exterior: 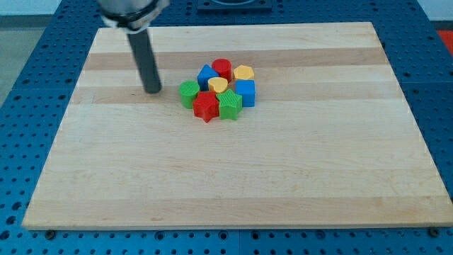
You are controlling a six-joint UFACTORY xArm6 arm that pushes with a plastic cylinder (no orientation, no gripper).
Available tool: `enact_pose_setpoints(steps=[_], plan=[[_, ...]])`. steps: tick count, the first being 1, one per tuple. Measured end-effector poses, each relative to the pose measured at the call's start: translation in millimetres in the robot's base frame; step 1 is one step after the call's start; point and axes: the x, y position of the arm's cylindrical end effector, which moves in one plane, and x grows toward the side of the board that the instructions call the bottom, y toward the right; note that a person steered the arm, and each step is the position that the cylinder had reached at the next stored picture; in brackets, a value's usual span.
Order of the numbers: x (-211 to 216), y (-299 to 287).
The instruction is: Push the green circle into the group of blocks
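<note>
The green circle [188, 93] sits at the left edge of a tight cluster of blocks near the middle of the wooden board [233, 177]. It touches the red star [206, 106] and lies next to the blue block [207, 76]. The cluster also holds a red cylinder [221, 68], a yellow hexagon [243, 73], a yellow heart [218, 86], a blue cube [245, 92] and a green star [230, 105]. My tip [152, 91] rests on the board to the left of the green circle, a short gap away, not touching it.
The board lies on a blue perforated table [28, 85]. The arm's dark mount [131, 10] hangs over the board's top left edge.
</note>
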Motion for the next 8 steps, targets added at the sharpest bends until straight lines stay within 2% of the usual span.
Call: enact_pose_setpoints(steps=[3,5,6,8], plan=[[22.5,19.4],[52.8,54.0],[34.0,78.9],[45.4,34.6]])
